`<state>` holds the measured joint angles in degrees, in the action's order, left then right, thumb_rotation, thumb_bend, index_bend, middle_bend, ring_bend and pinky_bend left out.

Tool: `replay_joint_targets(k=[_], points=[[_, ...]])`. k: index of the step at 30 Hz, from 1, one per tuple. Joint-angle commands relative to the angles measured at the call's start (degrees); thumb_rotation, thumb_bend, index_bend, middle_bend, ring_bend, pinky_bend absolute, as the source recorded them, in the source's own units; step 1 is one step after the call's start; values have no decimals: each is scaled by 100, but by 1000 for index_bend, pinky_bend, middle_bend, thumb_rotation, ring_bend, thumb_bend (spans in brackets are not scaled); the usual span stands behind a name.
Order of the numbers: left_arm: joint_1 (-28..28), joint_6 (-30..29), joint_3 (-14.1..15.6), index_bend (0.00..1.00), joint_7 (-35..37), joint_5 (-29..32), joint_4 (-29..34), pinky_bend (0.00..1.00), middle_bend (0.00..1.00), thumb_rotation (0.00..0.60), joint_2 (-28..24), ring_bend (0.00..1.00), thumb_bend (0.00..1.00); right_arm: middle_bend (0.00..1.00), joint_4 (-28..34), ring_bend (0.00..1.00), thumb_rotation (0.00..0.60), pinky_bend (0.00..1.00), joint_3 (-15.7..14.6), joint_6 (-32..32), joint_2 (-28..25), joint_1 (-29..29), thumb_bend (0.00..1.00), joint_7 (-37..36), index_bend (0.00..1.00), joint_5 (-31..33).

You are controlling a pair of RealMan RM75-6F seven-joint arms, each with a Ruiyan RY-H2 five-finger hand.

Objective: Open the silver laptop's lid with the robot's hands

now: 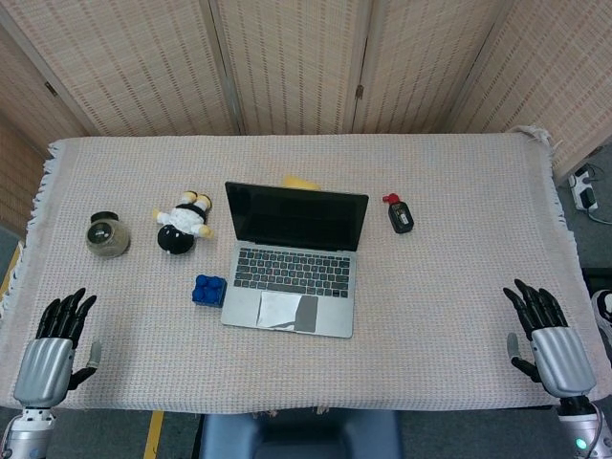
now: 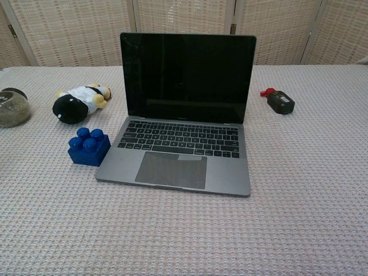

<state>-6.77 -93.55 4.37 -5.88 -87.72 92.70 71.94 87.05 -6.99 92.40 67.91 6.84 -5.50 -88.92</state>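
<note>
Head view has the silver laptop [image 1: 292, 268] sitting lid-up, well ahead of and between both hands. Left hand [image 1: 53, 354] and right hand [image 1: 553, 349] are both empty, fingers spread, at the table's [image 1: 459, 182] near corners.

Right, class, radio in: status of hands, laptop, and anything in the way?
Left hand and right hand open, at the near table corners, holding nothing. Laptop lid up, screen dark. Blue block by its left edge, nothing blocking.
</note>
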Motion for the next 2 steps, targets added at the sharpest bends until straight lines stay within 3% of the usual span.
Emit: replay_joint_targets(k=[1,2], points=[[29,75,-104,33,-27,102,-20,0,47,600,12,0,597,0,-10,0,600,0,53,-95,-1,16,682,45,0,-39],[33,90,-157,33,-77,146,-66,0,47,600,27,0,597,0,-19,0,600,0,84,-166,-4,37,681,39,0,-34]])
